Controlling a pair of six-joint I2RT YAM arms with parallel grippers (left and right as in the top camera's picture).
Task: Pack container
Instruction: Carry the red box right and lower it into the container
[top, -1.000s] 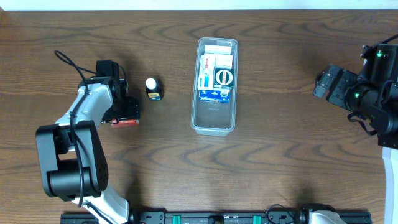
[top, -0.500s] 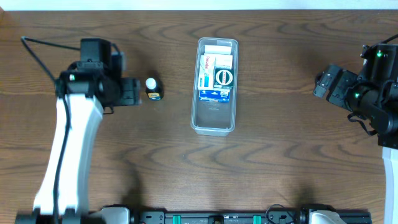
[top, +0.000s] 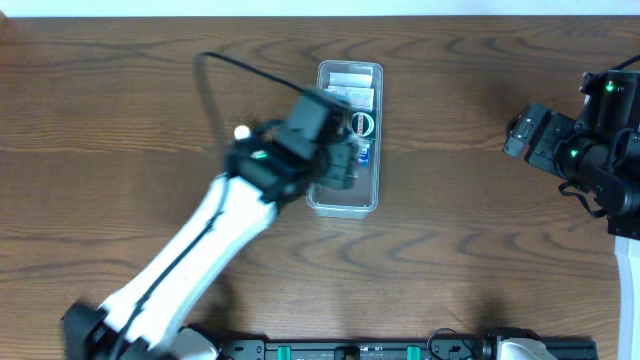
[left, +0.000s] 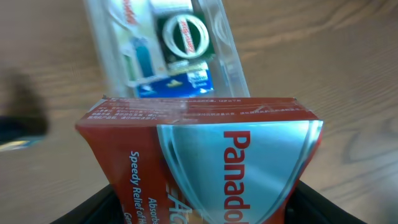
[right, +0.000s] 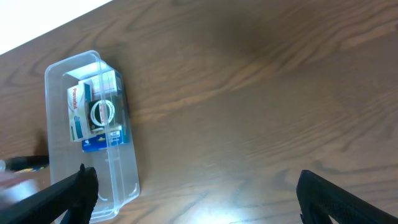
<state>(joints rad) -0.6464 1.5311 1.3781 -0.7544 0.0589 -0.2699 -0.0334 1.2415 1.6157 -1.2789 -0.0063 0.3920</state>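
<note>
The container (top: 347, 206) is a long clear tub at the table's middle, with several small boxes in its far half. It also shows in the right wrist view (right: 118, 180) and in the left wrist view (left: 227, 50). My left gripper (top: 338, 162) hangs over the container's left rim and is shut on a red and blue Panadol box (left: 205, 155), held above the tub's near half. My right gripper (top: 516, 135) is open and empty (right: 199, 202), far to the right of the container.
A small dark bottle with a white cap (top: 241, 132) stands left of the container, partly hidden by the left arm. The left arm stretches diagonally from the front left across the table.
My left arm has swung right from the table's left side, past the small bottle, to over the container, carrying the red box. The right arm has not moved.
</note>
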